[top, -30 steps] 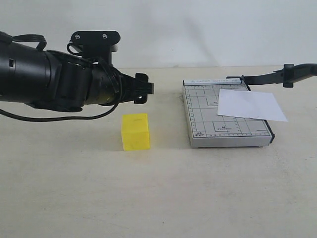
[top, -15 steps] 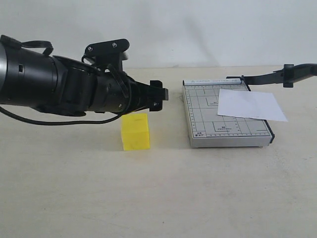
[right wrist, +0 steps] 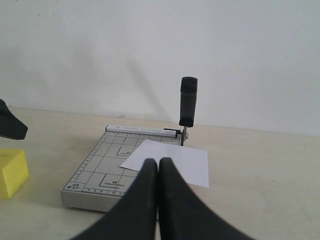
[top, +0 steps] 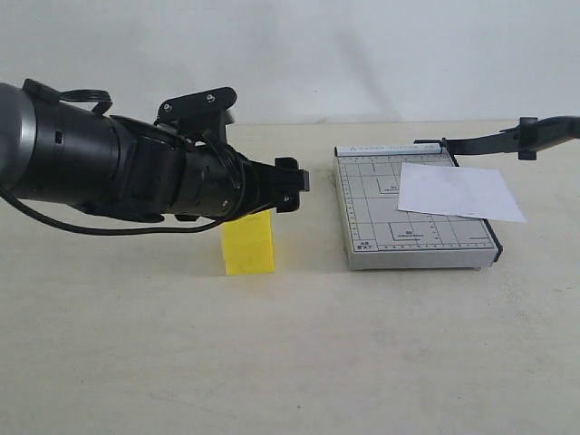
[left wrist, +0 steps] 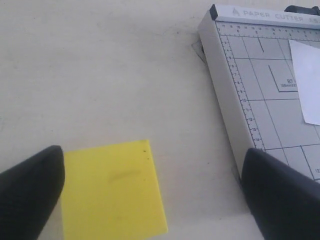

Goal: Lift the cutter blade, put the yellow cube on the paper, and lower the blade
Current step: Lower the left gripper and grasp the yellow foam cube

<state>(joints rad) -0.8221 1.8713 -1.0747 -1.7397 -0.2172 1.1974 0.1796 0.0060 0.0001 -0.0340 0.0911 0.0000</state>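
The yellow cube [top: 248, 243] rests on the table left of the grey gridded base [top: 372, 217]. My left gripper [top: 292, 186] hovers just above and behind the cube, open. In the left wrist view the cube [left wrist: 112, 192] lies between the wide-apart fingers [left wrist: 30, 192], close to one of them, with nothing gripped. The paper [top: 458, 192] lies on the base, overhanging its right side. The cutter blade [top: 507, 138] is raised; it stands upright in the right wrist view [right wrist: 188, 102]. My right gripper [right wrist: 158, 164] is shut and empty, near the base's front, facing the paper [right wrist: 175, 160].
The grey base [left wrist: 260, 90] sits a short gap to the right of the cube. A plain white wall runs behind the table. The left arm's bulky black body and cable [top: 109, 172] stretch over the table's left part.
The left arm has reached to the right and dropped lower, bringing its open gripper over the yellow cube. Cube, paper and raised blade have not moved.
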